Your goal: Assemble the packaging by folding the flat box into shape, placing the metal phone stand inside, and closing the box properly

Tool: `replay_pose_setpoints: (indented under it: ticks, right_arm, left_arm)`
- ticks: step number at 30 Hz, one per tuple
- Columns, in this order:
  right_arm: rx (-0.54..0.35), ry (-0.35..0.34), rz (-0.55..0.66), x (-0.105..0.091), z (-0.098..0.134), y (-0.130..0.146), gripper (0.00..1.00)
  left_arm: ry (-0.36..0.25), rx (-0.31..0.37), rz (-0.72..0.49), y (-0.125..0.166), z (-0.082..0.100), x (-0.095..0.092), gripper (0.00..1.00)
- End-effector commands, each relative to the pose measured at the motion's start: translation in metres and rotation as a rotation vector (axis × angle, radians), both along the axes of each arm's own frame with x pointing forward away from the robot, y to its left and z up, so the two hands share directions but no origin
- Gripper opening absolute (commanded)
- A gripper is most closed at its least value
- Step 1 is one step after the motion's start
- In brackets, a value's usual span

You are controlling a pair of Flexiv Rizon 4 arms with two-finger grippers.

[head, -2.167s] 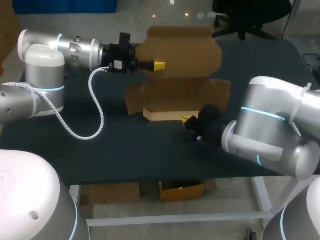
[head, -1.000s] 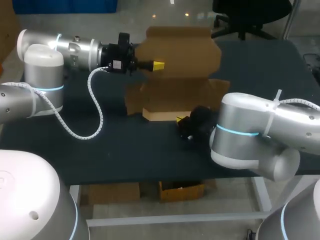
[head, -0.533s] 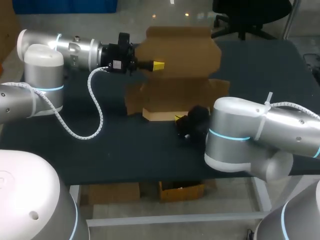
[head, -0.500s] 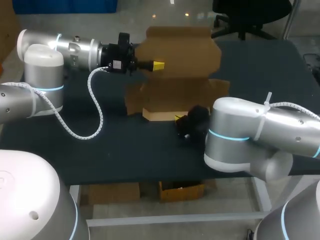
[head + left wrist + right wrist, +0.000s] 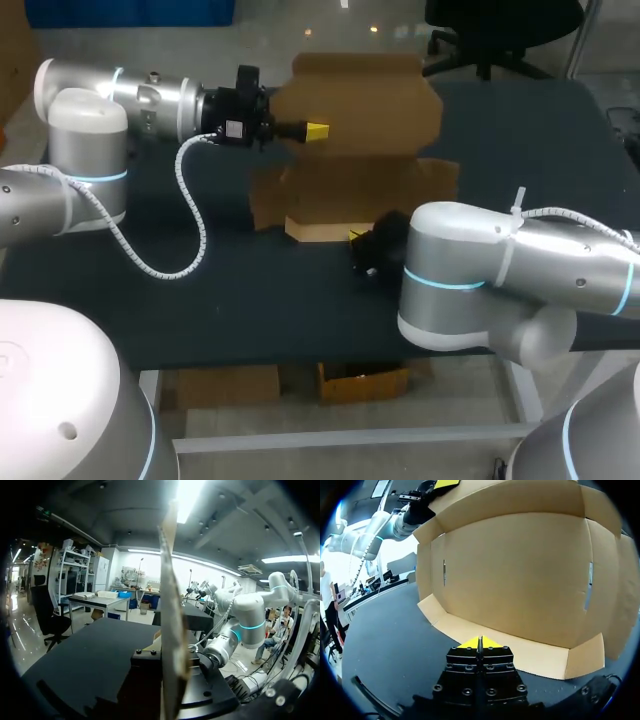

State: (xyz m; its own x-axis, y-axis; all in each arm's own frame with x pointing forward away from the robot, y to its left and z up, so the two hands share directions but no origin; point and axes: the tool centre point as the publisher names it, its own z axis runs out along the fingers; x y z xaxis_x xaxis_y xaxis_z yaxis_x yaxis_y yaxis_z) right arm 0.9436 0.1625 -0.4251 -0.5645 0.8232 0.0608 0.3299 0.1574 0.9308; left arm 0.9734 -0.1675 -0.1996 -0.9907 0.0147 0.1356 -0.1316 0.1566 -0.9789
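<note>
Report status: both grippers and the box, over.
Left fingers shut on upright lid of brown cardboard box. Right fingers shut, empty, facing low front wall. Metal phone stand not seen.

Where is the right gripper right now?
Head view: the right gripper is just in front of the cardboard box's low near wall, around the table's middle, its fingers shut and empty.

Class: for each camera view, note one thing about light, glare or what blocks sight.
Head view: the right arm hides most of its own tool. Left wrist view: a ceiling lamp glares above the box, seen edge-on. Right wrist view: the box's lower flap catches the most light.
</note>
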Motion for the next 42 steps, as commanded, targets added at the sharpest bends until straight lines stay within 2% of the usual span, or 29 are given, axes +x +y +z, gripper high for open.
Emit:
replay_pose_setpoints:
  ticks: [1,21,31,42]
  right_arm:
    - [-0.005,-0.007,-0.041,0.001,-0.005,0.003,0.00]
    - [0.007,0.002,-0.050,0.000,-0.008,0.002,0.00]
    - [0.007,0.002,-0.050,0.000,-0.008,0.002,0.00]
    - [0.007,0.002,-0.050,0.000,-0.008,0.002,0.00]
  left_arm:
    - [0.001,0.000,-0.005,0.001,-0.001,0.001,0.00]
    - [0.002,0.001,-0.004,0.001,-0.001,0.001,0.00]
    - [0.008,0.015,-0.003,-0.001,-0.003,-0.006,0.00]
    - [0.029,0.034,-0.016,0.000,-0.009,-0.022,0.00]
